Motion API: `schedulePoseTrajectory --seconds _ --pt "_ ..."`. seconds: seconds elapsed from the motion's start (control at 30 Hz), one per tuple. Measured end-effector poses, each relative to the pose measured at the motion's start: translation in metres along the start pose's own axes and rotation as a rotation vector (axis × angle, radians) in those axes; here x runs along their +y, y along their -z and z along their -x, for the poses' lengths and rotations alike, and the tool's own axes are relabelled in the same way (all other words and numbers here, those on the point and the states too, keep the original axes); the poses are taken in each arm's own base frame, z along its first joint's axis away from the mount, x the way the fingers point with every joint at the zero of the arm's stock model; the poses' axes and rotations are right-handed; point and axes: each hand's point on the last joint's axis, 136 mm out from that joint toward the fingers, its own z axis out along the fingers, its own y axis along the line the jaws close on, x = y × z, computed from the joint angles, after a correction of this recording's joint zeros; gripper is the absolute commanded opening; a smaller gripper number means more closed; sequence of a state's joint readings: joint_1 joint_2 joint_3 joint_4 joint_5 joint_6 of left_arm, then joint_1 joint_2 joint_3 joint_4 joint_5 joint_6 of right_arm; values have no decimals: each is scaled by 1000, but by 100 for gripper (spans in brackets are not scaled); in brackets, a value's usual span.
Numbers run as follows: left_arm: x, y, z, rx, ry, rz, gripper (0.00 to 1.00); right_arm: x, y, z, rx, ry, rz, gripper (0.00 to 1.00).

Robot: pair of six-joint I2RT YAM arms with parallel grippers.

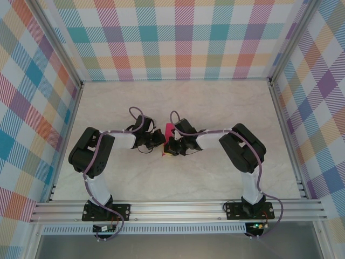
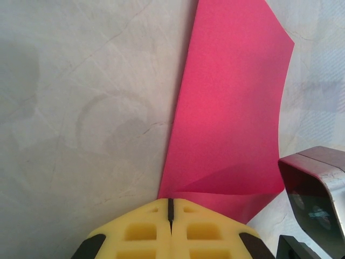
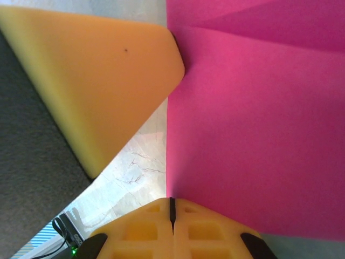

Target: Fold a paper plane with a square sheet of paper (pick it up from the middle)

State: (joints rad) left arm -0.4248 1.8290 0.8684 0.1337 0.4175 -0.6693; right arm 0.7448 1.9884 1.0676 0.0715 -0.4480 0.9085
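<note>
The square sheet of paper is at the middle of the table, caught between the two grippers where the arms meet. From above I see only a narrow magenta strip of it, so it stands more on edge than flat. In the left wrist view the sheet rises away from the fingers as one tall, slightly bowed panel with a sharp upper corner, and a shallow flap curls over near its lower edge. In the right wrist view the paper covers the right half of the picture, with a crease running across it near the top. I cannot tell whether any edge of it touches the tabletop.

The left gripper has its yellow fingers pressed together, with only a thin dark seam between them, and the bottom of the sheet runs into that seam, so it pinches the paper. The right gripper is likewise closed tight, with the sheet's edge meeting its seam, and it pinches the paper too. One of the left gripper's yellow fingers has its tip against the sheet's edge.

Both arms bend inward from their bases on the aluminium rail. The pale marbled table lies beneath, with plaid walls around it.
</note>
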Motion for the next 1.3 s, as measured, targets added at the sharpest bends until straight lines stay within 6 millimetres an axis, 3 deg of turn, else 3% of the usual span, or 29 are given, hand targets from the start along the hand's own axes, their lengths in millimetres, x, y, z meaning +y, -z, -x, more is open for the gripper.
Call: schedulePoseTrajectory --seconds 0.77,1.3 --pt "1 0 0 -4 22 1 3 13 -1 -10 -2 2 45 4" --pt "1 0 1 -10 23 -2 3 7 1 -13 -5 -25 10 4"
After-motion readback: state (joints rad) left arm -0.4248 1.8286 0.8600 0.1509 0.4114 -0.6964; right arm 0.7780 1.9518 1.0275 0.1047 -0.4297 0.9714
